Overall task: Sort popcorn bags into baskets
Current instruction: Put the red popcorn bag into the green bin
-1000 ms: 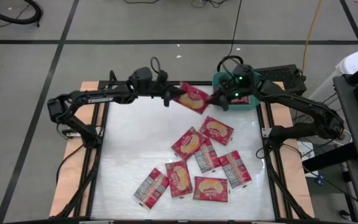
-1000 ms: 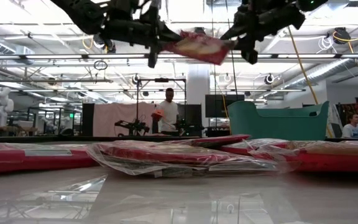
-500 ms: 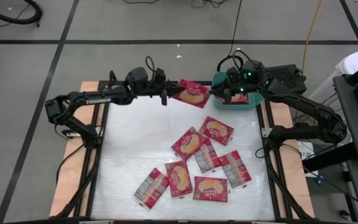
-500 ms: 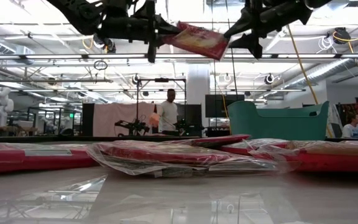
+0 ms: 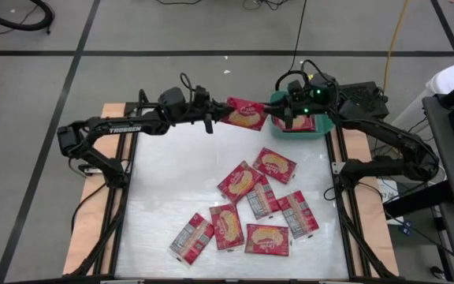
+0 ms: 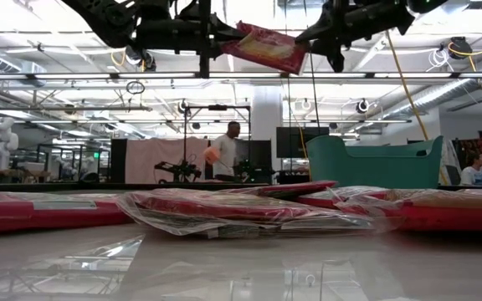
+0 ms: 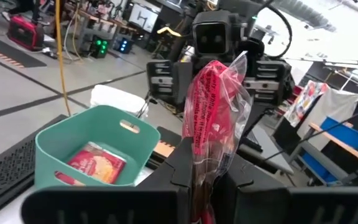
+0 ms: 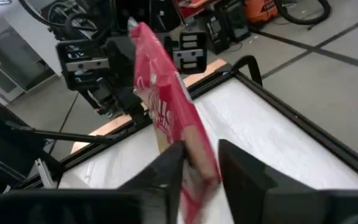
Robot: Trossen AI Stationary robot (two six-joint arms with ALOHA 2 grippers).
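While one popcorn bag (image 5: 245, 116) hangs in the air beside the teal basket (image 5: 277, 102), the left gripper (image 5: 214, 119) is clamped on one end and the right gripper (image 5: 280, 118) pinches the other: a handover. Next, I judge, the left lets go and the right drops it in.

Grey floor (image 5: 132, 31) crossed by dark lines; ceiling pipes (image 6: 57, 77) overhead.

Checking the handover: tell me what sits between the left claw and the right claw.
One popcorn bag, held up in the air, spans the gap from the left claw to the right claw, which closes around its other end; the high view shows it.
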